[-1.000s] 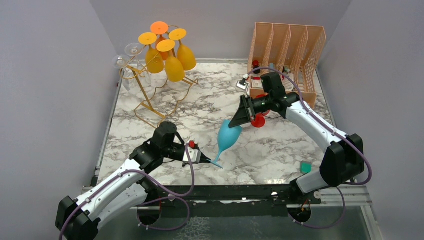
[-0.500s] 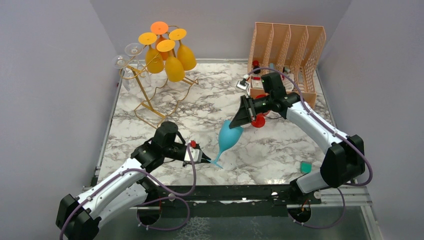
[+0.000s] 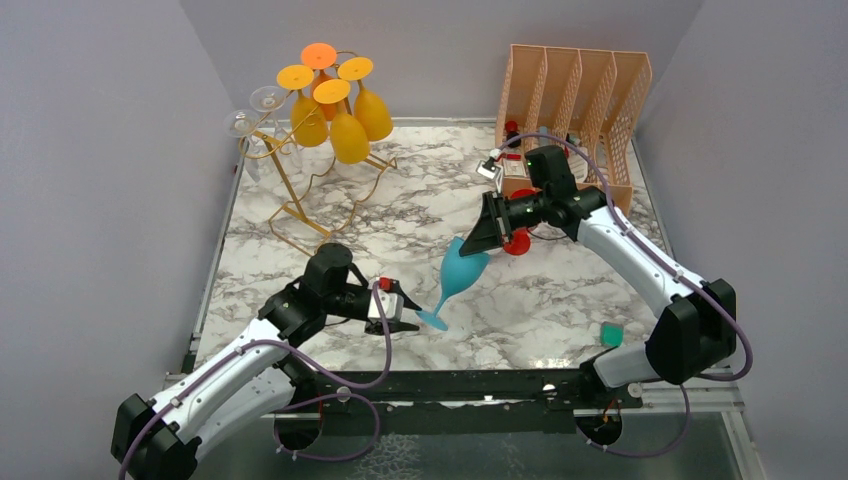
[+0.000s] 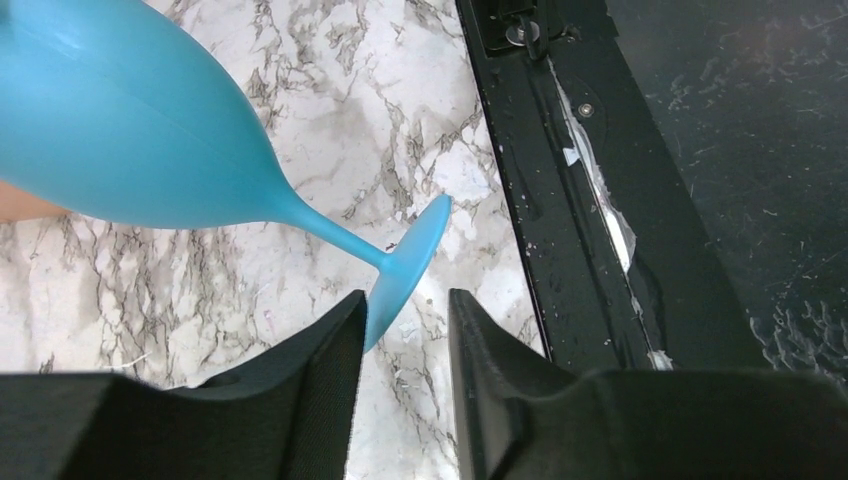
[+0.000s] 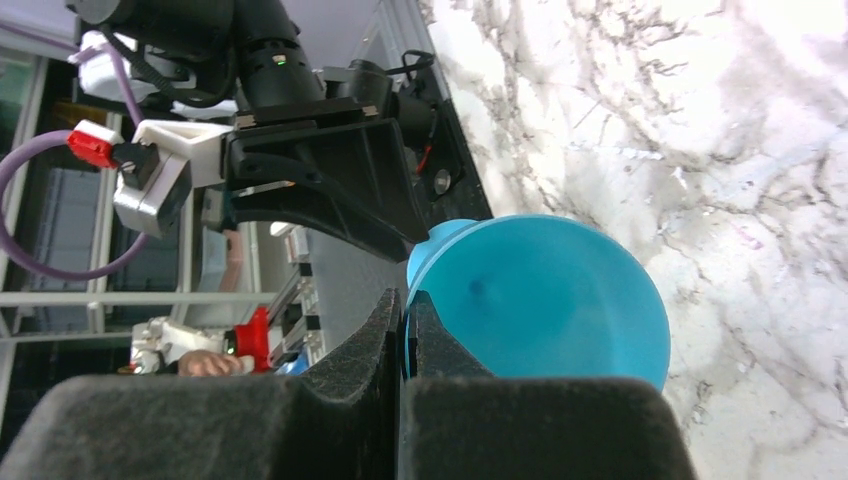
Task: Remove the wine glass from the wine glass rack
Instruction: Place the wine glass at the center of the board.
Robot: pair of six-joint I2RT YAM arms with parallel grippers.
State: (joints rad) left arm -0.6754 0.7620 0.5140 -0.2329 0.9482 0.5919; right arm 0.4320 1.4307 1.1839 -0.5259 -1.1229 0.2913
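Marble tabletop [image 3: 560,300] is filling the view between grey walls. I am watching the right gripper [image 5: 405,300] pinching the rim of the blue wine glass [image 3: 458,272], which is tilting down from its jaws. The left gripper [image 4: 405,300] is holding its jaws narrowly parted, with the foot of the glass lying loose between them. The wine glass rack [image 3: 296,205] is standing well beyond both.

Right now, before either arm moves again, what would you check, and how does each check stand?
1. Grip: right gripper shut on the rim of the blue wine glass: ok.
2. Release: left gripper with jaws parted: ok.
3. Clearance: glass foot out from between the left fingers: not ok, it sits between them.
4. Task: blue wine glass off the gold wire rack: ok.
5. Support: glass foot resting on the marble table: not ok, it is in the air.
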